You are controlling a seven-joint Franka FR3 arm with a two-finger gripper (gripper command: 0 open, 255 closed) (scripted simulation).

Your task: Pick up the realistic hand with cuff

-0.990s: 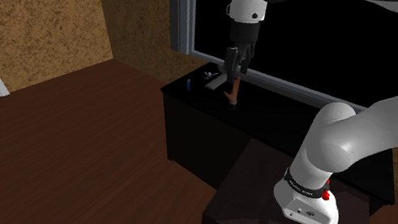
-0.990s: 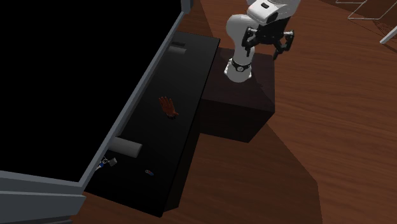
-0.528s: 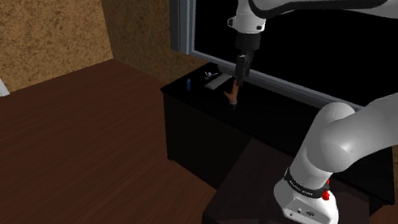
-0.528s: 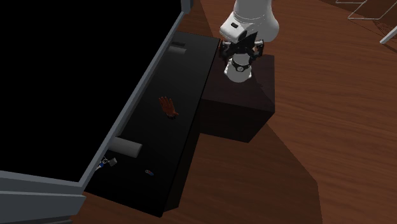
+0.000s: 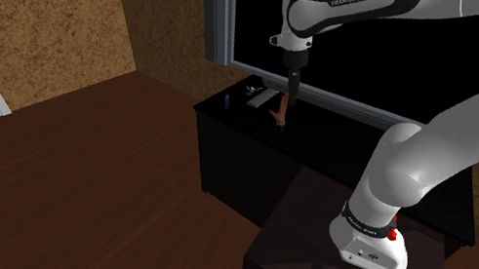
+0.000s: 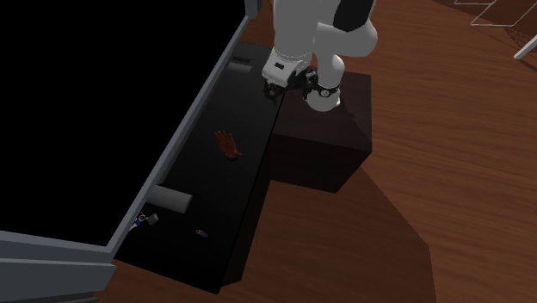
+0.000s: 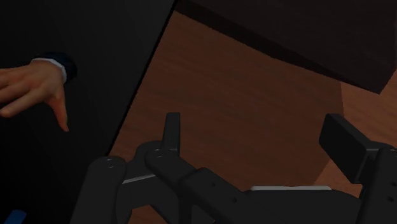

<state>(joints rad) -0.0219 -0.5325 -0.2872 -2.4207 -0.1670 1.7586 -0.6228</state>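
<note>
A dark wooden floor (image 5: 87, 182) ran under a low black cabinet (image 6: 215, 194), which stood against a grey frame (image 6: 188, 129) around a plain black area. The model hand (image 6: 227, 144) stood upright on the cabinet top, about midway along it, well apart from a grey block (image 6: 172, 200) near the far end. The gripper (image 6: 282, 86) hung over the floor just off the cabinet's front edge, near the stand, its fingers (image 7: 172, 130) apart with nothing between them. In the wrist view the hand sat off to one side of the fingers, which looked down past the cabinet's edge at the floor; a descent from there would probably miss it or strike that edge. Because the hand stood upright, the fingertips might also nudge it aside. The shoulder view made the gripper seem right over the hand, whereas the second exterior view showed a clear gap. The wrist view best revealed the dark cuff (image 7: 65, 67).
</note>
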